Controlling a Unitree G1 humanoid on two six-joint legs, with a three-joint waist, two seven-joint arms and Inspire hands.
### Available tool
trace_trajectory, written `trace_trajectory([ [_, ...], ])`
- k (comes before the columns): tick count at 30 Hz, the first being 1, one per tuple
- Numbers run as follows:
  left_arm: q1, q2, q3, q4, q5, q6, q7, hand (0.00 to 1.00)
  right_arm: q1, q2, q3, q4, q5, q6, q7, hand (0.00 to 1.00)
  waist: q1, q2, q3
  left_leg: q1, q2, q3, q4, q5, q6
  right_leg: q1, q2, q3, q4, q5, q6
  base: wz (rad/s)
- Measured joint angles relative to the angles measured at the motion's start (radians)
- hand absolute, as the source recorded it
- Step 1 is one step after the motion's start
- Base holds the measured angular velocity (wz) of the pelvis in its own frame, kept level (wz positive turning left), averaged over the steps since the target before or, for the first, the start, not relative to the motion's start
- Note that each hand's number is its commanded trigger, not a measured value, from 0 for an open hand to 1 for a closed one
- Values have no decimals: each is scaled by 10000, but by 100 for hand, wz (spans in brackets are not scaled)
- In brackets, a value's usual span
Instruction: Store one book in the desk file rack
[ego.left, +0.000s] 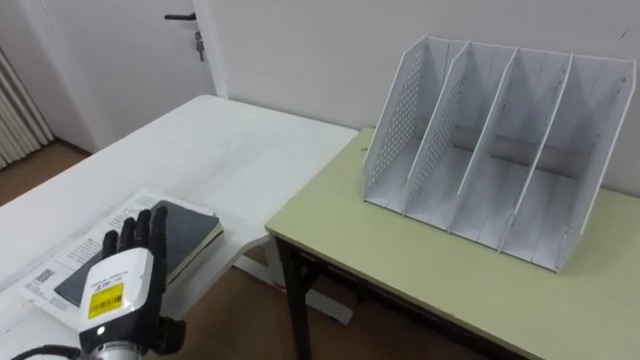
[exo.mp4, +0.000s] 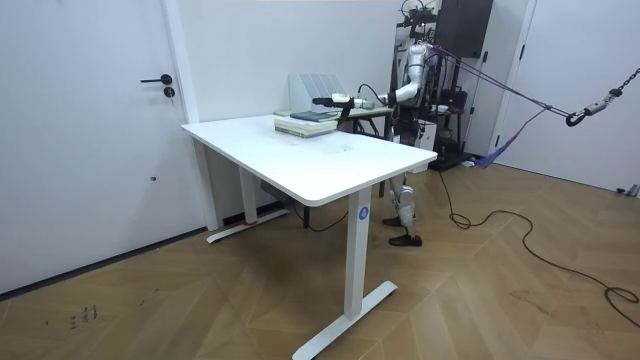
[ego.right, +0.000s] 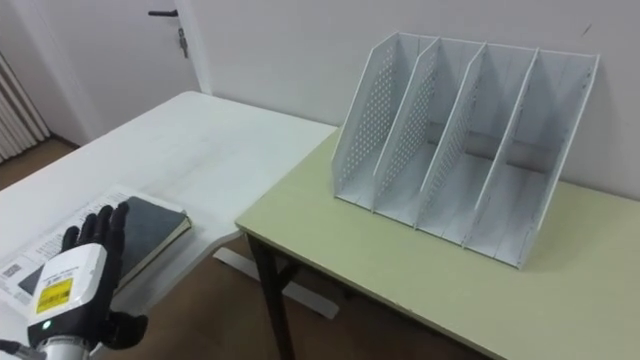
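Observation:
A dark-covered book lies flat on a larger white booklet at the near left of the white table. My left hand reaches in from the lower left and hovers over the book's near end, fingers straight and spread, holding nothing. The white file rack stands on the olive desk to the right, its several slots empty. In the room view I stand behind the white table with one arm stretched over the book stack.
The white table meets the olive desk, whose dark leg drops at its near corner. A door with a dark handle is in the wall at the back left.

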Motion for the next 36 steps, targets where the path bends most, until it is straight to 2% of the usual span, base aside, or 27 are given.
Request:
trace_trajectory([
  [8, -107, 0, 62, 219, -2, 58, -368, 0, -25, -9, -24, 3, -271, 48, 237, 0, -18, 9, -8, 28, 0, -9, -2, 0, 0, 13, 0, 5, 20, 9, -8, -1],
  [14, -175, 0, 64, 293, -3, 250, -710, 0, -11, -9, -61, -10, -265, 66, 271, 0, -30, -11, 2, 29, 1, -5, 20, 0, 0, -9, 0, 15, 8, 15, -9, 0],
  [20, -493, 0, 72, 891, -235, 343, -1153, 0, 18, -26, -438, -54, -307, 64, 197, 0, -31, 86, -63, 46, 6, 28, 27, 0, 0, -17, 9, 44, 21, 20, -15, -1],
  [25, -739, 1, 116, 1333, -596, 652, -1633, 0, 19, -42, -521, -90, -305, 143, 115, 0, -54, 126, -90, 40, 7, 36, 21, 0, 0, -16, 15, 52, 26, 23, -15, 0],
  [26, -770, 1, 128, 1333, -596, 685, -1682, 12, 14, -42, -525, -99, -305, 181, 96, 0, -51, 127, -91, 41, 7, 35, 20, 0, 0, -14, 14, 52, 27, 24, -15, 0],
  [27, -787, 2, 163, 1358, -591, 717, -1712, 46, 2, -42, -582, -108, -305, 217, 41, 0, -55, 125, -89, 43, 7, 41, 17, 0, 0, -14, 13, 53, 33, 24, -15, 0],
  [28, -820, 3, 163, 1468, -582, 724, -1720, 55, -5, -43, -664, -120, -306, 270, 31, 0, -54, 125, -89, 43, 8, 44, 18, 0, 0, -14, 13, 55, 35, 23, -15, 0],
  [29, -833, 4, 163, 1510, -579, 726, -1724, 87, -6, -42, -678, -128, -309, 286, 30, 0, -56, 123, -89, 44, 8, 52, 17, 0, 0, -14, 14, 64, 31, 23, -15, 0],
  [30, -837, 7, 164, 1515, -585, 745, -1726, 100, 8, -41, -680, -134, -309, 288, 2, 0, -50, 122, -89, 49, 10, 71, 18, 0, 0, -12, 17, 90, 32, 23, -15, -3],
  [33, -922, 28, 228, 1508, -581, 860, -1591, 100, 57, -19, -678, -283, -303, 419, -158, 0, -37, 116, -91, 86, 12, 190, 18, 0, 0, -9, 19, 143, 34, 22, -14, -5],
  [36, -1236, 110, 603, 1513, -584, 924, -1612, 100, 73, -26, -680, -484, -304, 508, -202, 0, -20, 111, -95, 154, 10, 323, 6, 0, 0, 17, 15, 233, 53, 19, -8, -7],
])
